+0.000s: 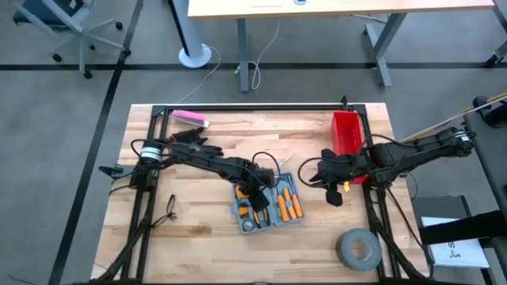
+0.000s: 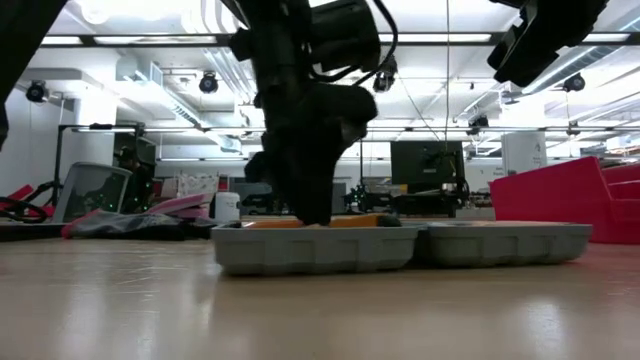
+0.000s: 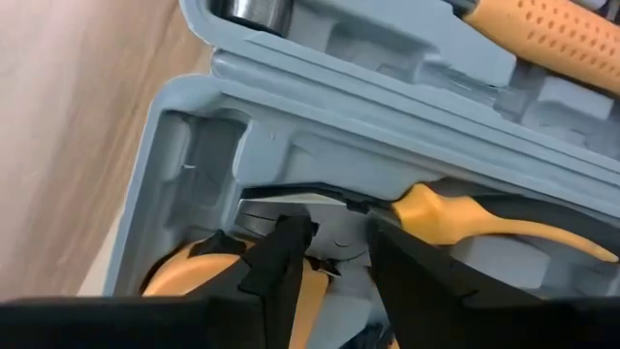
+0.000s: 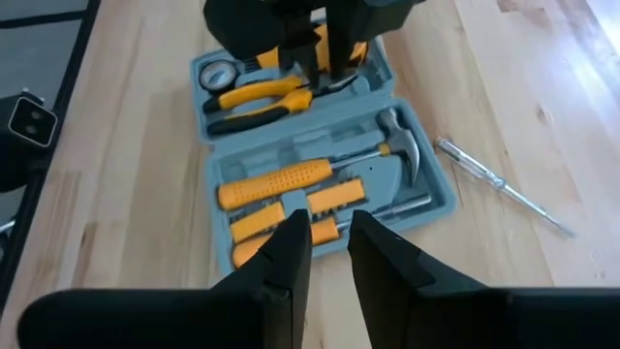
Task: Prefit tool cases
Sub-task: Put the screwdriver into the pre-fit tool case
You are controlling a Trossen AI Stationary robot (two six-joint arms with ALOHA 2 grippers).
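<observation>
The grey-blue tool case (image 1: 268,207) lies open and flat on the wooden table, both halves up. One half holds a yellow-handled hammer (image 4: 291,179) and small yellow tools. The other holds pliers (image 4: 257,97) and a round gauge-like tool (image 4: 215,73). My left gripper (image 3: 334,257) points steeply down into the pliers half near its corner. Its fingers stand apart over a yellow tool (image 3: 179,281) lying in the slot below. Whether the tips touch it or the case, I cannot tell. My right gripper (image 4: 329,237) hangs above the table beside the case's hammer half, fingers a little apart, nothing between them.
A red bin (image 1: 346,131) stands at the far right behind my right arm. A grey tape roll (image 1: 358,248) lies near the front right. A clear-handled screwdriver (image 4: 494,184) lies on the table beside the case. A pink object (image 1: 190,118) lies at the far left.
</observation>
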